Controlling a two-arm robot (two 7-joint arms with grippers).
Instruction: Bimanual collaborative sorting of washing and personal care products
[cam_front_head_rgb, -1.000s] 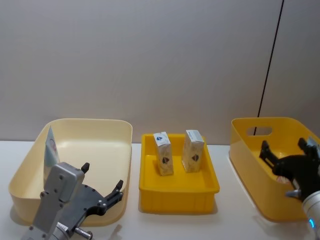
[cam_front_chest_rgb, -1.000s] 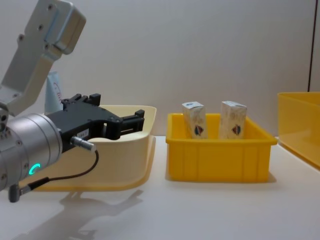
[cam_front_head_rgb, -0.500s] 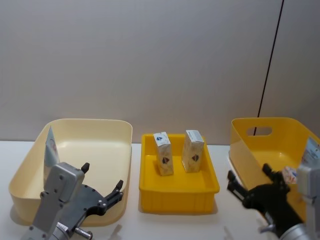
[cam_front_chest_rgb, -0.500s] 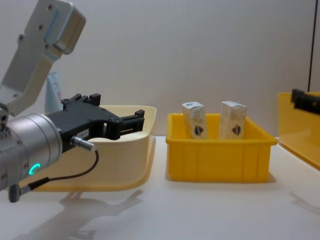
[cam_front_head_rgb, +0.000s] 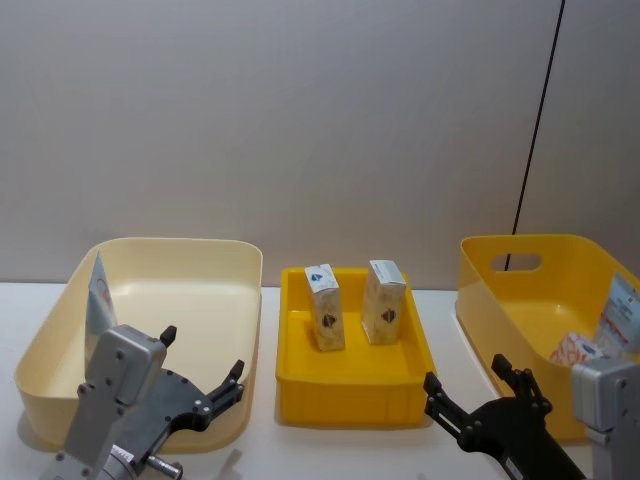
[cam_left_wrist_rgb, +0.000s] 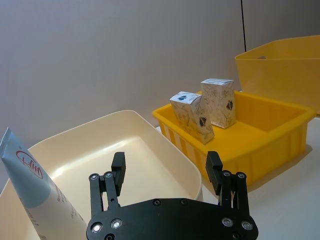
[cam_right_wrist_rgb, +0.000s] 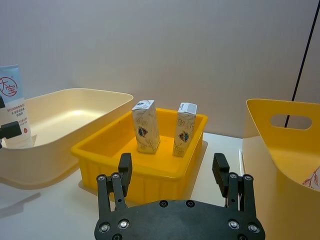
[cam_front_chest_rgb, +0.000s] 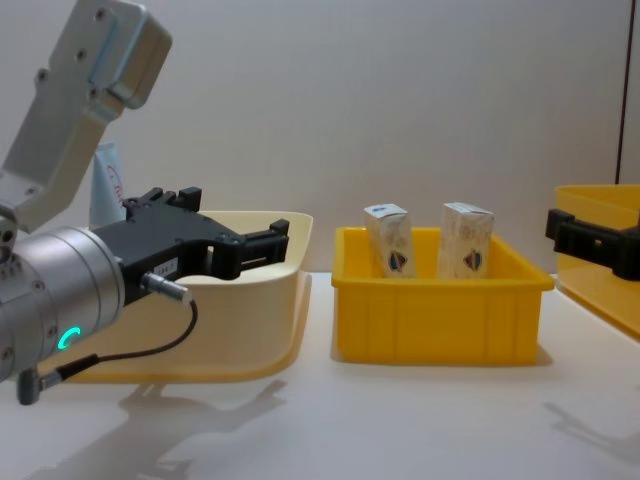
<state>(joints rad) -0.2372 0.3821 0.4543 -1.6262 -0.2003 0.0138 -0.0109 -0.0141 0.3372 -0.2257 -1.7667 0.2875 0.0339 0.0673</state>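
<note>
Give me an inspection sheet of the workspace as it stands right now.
Surface: pale tabletop, bare in front of the bins.
Job's things: two small cartons stand in the middle yellow tray; one squeeze tube leans in the cream tub; another tube and a small pack sit in the yellow handled bin.
Clutter: nothing seen.
Grippers: left pincer open and empty, at the cream tub's near rim; right pincer open and empty, in front of the tray and the handled bin.
Cables: a thin black cable loops under the left wrist.
Surroundings: plain grey wall with a dark vertical line.
</note>
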